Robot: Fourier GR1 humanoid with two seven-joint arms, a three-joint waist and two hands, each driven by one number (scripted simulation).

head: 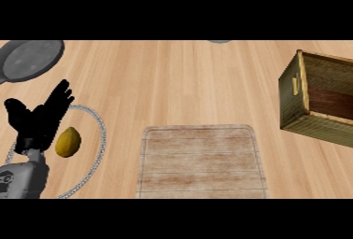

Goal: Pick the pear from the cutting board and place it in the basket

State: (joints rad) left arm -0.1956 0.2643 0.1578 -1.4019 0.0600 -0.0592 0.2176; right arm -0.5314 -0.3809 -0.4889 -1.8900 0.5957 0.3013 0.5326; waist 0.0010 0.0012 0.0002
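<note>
Yellow and small, another fruit [68,142] lies off the board [202,161], inside the rim of what I take to be a round plate at the left of the bench [179,79]. The left robot hand [36,122] stands just beside it, fingers straight and spread, holding nothing. The pear is out of view. The right robot hand is out of view.

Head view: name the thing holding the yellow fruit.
The round grey-rimmed plate by the black left hand: yellow fruit on it, none in the wooden crate or grey pan.
</note>
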